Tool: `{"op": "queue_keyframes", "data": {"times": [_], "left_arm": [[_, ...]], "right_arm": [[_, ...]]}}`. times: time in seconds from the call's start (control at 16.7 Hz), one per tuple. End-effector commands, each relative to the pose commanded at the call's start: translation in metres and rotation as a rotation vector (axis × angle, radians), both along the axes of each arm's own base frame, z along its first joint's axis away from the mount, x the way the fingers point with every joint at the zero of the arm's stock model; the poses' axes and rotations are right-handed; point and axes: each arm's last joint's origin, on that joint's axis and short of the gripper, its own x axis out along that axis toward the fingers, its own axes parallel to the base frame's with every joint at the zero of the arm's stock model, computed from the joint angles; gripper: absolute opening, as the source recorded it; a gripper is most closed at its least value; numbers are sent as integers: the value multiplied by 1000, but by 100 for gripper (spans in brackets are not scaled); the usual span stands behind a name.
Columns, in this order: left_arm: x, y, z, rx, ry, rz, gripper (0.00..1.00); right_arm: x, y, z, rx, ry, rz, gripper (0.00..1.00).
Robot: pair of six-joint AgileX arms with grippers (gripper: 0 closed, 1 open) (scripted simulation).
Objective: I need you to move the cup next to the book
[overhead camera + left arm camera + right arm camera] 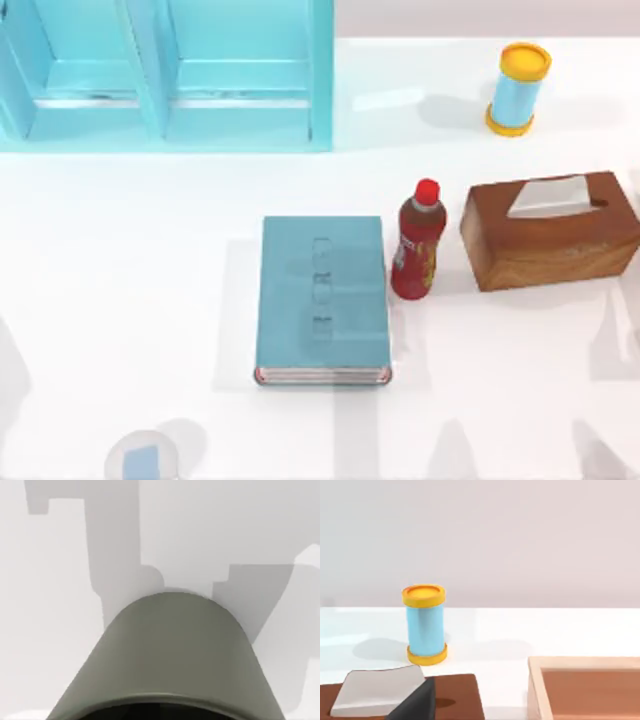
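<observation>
While the book [322, 300] lies flat mid-surface [120, 280], the olive cup [170, 655] looms close under the left wrist camera, its near rim cut off, so I judge the left arm is bringing it toward the book. Whether the left claw grips it I cannot tell. Beside the book stands a red bottle [418, 240], touching or nearly so, which suggests setting the cup on the book's other side.

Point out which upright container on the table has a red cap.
The red bottle, standing between the book and wooden tissue box; the light-blue cylinder has yellow ends.
</observation>
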Motion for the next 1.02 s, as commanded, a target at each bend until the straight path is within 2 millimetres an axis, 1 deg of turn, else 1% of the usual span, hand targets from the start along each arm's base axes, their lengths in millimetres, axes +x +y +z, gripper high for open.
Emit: {"op": "queue_keyframes", "data": {"times": [0.42,0.48,1.02], "left_arm": [[0,0,0,0,0,0,2],[0,0,0,0,0,0,0],[0,0,1,1,-2,-2,0]], "right_arm": [[0,0,0,0,0,0,100],[0,0,0,0,0,0,100],[0,0,0,0,0,0,100]]}}
